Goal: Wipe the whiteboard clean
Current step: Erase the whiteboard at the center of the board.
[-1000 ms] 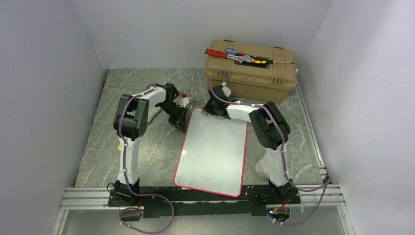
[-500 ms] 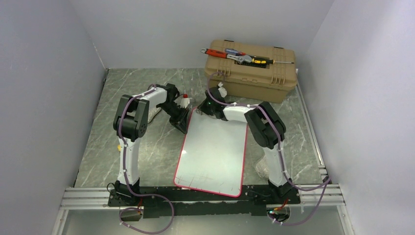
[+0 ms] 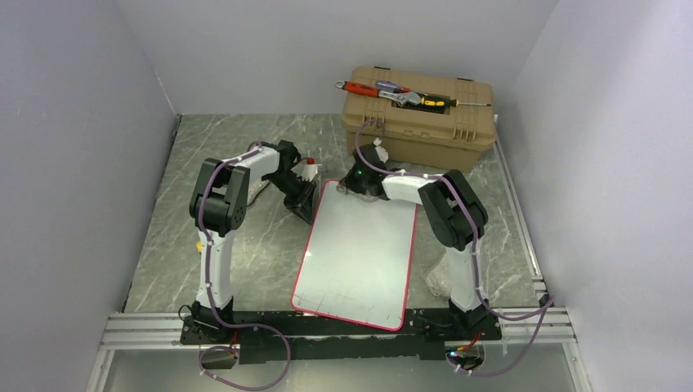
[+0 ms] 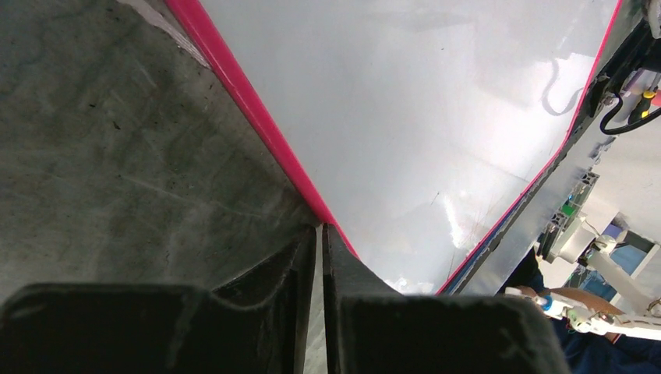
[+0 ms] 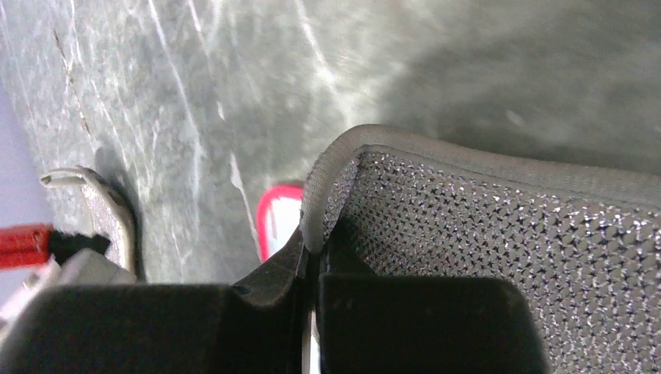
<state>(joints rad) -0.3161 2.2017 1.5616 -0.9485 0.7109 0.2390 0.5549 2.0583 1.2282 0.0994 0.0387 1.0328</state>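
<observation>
I've right gripper [image 3: 360, 186] clamped on cloth [image 5: 507, 257] at whiteboard's [image 3: 355, 245] top edge | scribbles [image 3: 343, 297] sit bottom, down its long axis | left gripper [image 4: 320, 230] at upper-left rim: can't tell its grip.

whiteboard [image 3: 355, 245]: glossy, smooth surf. | cloth [image 5: 483, 234]: grey, rough woven txtr | table [image 3: 237, 237]: marble-look

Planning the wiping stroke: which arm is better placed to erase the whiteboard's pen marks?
Right. The right hand pinches a grey cloth at the far edge of the whiteboard. The left hand sits at the board's side rim and carries no wiper.
</observation>
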